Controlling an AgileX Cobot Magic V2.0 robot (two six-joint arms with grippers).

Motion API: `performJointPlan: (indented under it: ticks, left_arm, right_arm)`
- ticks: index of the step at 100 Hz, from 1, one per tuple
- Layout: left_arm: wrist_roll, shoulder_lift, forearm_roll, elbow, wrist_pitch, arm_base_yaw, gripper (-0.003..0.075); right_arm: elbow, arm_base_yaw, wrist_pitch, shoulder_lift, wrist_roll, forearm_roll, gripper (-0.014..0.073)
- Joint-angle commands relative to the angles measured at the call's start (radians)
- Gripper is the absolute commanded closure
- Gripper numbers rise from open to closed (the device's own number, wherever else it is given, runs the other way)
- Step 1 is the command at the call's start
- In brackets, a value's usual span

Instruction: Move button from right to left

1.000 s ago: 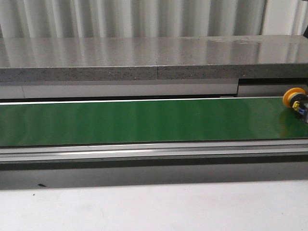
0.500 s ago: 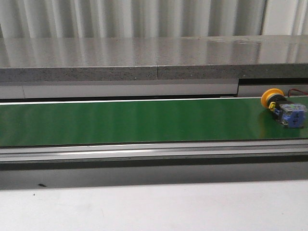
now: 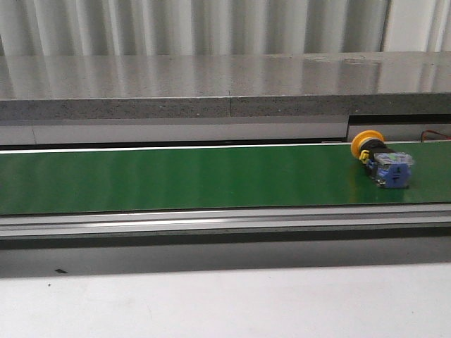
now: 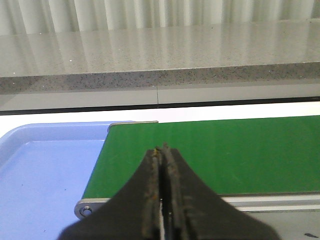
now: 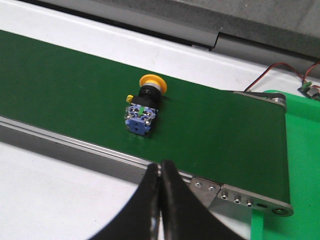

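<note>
The button [image 3: 381,160] lies on its side on the green belt [image 3: 176,176] near the right end, its yellow-orange cap toward the back and its blue-grey block toward the front. It also shows in the right wrist view [image 5: 143,104]. My right gripper [image 5: 161,165] is shut and empty, over the belt's near rail, short of the button. My left gripper [image 4: 163,149] is shut and empty over the belt's left end [image 4: 210,150]. Neither gripper shows in the front view.
A blue tray [image 4: 45,175] sits past the belt's left end. A green tray [image 5: 302,150] sits past the right end, with red and black wires [image 5: 280,67] behind it. A grey stone shelf [image 3: 225,84] runs behind the belt. White tabletop [image 3: 225,303] lies in front.
The button has travelled left along the belt from the right edge of the front view. My right gripper has moved up and sideways and has closed.
</note>
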Motion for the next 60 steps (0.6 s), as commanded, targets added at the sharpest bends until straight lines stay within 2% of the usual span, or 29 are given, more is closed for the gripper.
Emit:
performJointPlan:
  ticks: [1,24,60]
  left_arm:
    - [-0.005,-0.034,0.023,0.040,-0.074,0.001,0.0741]
    - [-0.005,-0.034,0.030,0.040,-0.074,0.001,0.0741]
    - [-0.005,-0.034,0.030,0.038,-0.148,0.001,0.0741]
  right_arm:
    - [0.020,0.003,-0.089,-0.093,-0.012,0.012,0.0662]
    - [0.082,0.003,-0.130,-0.271,-0.012,0.012,0.0662]
    - [0.082,0.003,-0.119,-0.289,-0.012,0.012,0.0662]
